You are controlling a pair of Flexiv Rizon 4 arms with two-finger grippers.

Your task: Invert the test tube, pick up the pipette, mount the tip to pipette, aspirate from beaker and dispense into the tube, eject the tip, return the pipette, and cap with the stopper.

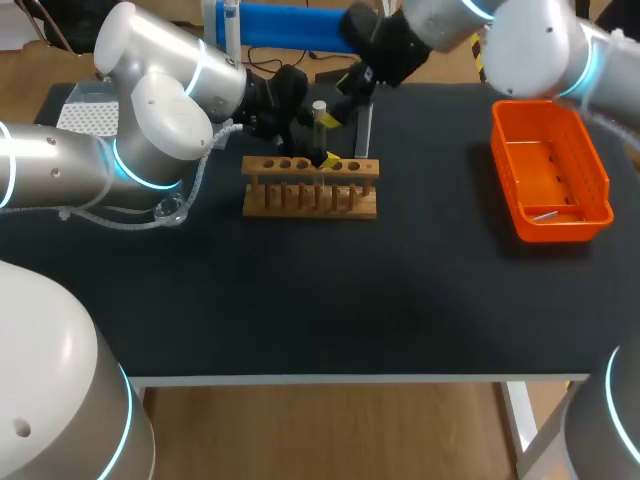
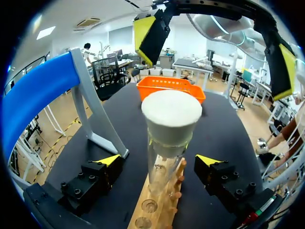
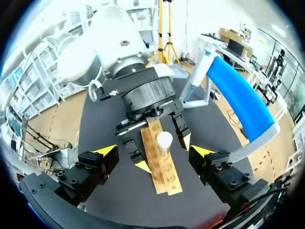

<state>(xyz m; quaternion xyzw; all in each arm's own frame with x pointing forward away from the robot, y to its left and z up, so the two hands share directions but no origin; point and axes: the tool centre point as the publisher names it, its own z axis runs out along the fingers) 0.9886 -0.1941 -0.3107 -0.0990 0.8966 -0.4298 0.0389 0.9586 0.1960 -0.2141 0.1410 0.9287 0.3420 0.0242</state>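
A glass test tube with a white stopper on top stands upright in the wooden rack. My left gripper is open, one yellow-tipped finger on each side of the tube with a gap on both sides. My right gripper hangs just above the stopper, open, its fingers spread wide and touching nothing. In the right wrist view the stopper and rack lie ahead of my right gripper, and my left gripper flanks the tube.
A blue pipette stand on a grey foot is behind the rack. An orange basket sits at the right of the black table, and a tip box at the far left behind my left arm.
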